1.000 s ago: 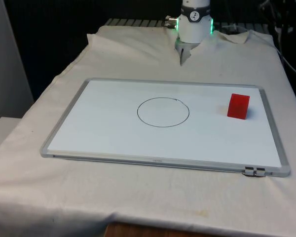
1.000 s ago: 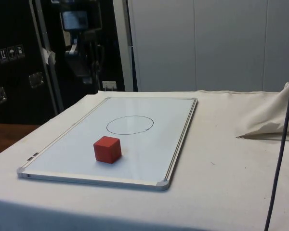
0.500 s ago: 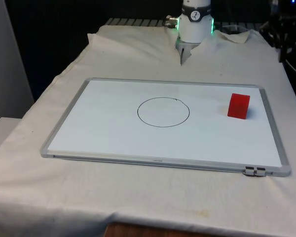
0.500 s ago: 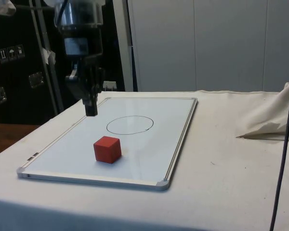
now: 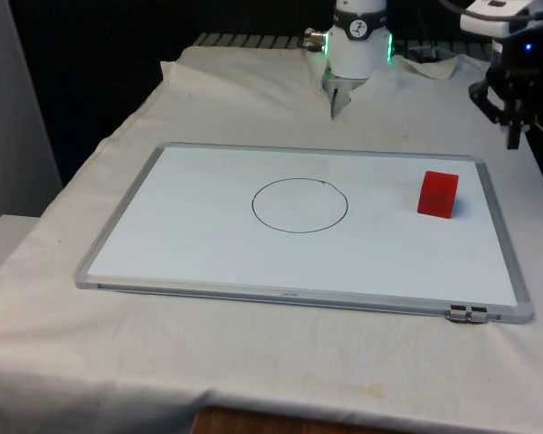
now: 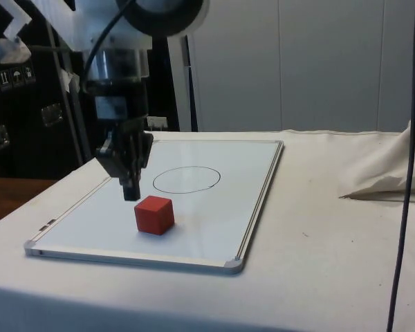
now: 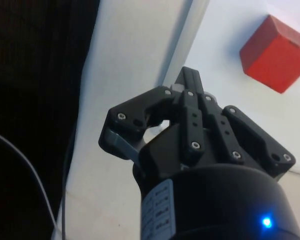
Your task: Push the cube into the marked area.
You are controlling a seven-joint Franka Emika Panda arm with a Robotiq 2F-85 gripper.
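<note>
Claw (image 6: 131, 194) has come down in a short time: a moment ago it was higher up, over nearly the same spot, and now it hangs low by the board's edge, close to the red cube (image 6: 153, 214). In the front view the claw (image 5: 513, 136) sits out past the board's edge on the front view's right, with the cube (image 5: 437, 193) between it and the drawn circle (image 5: 300, 205). That looks like a good spot to start a push from, since the cube would slide toward the ring. The cube has not moved at all. It sits on the board, well apart from the circle, so the job is not done yet.

From the wrist, the two fingers (image 7: 190, 100) look pressed together into one point. They hold nothing and they do not touch the cube (image 7: 275, 52); there is a gap between them
</note>
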